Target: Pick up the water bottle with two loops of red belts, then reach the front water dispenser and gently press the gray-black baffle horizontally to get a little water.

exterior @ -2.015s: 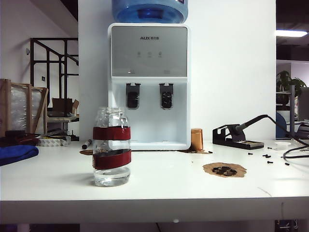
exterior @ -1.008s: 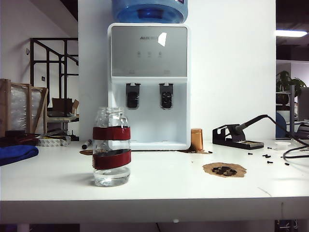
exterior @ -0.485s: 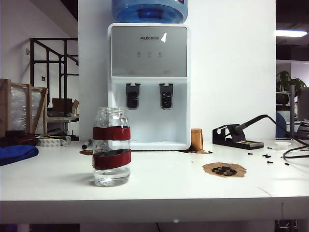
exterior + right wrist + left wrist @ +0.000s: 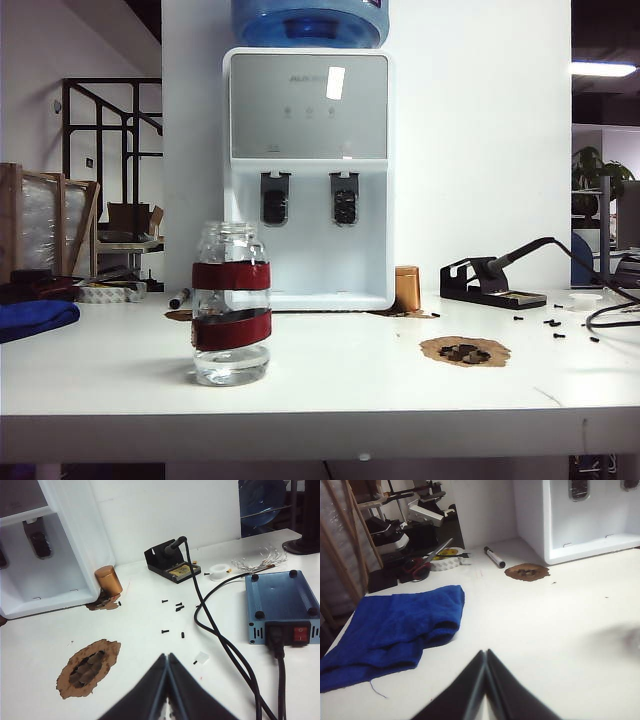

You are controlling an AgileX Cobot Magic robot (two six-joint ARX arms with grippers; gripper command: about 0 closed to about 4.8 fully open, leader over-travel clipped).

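Right now both arms are resting at the near edge of the table [image 4: 420, 400], outside the exterior view. The left gripper [image 4: 485, 652] is showing its two dark fingers pressed together into a single point, holding nothing, and hovering over bare tabletop near the blue cloth [image 4: 395, 630]. The right gripper [image 4: 167, 656] is likewise pinched fully shut and empty, hanging short of the brown patch [image 4: 89, 667] and the scattered screws.

The bottle [image 4: 231, 305] is standing upright on the near left part of the table, mouth up, its long axis vertical, with two red bands around its body. It is sitting well in front of the dispenser [image 4: 309, 180], slightly left of the baffle [image 4: 344, 198], which is hanging far behind it. Neither wrist view is catching the bottle clearly.

Since the bottle is lying on the left side, the left gripper is probably the nearer one; its fingers would need to be spreading before closing level around the body.
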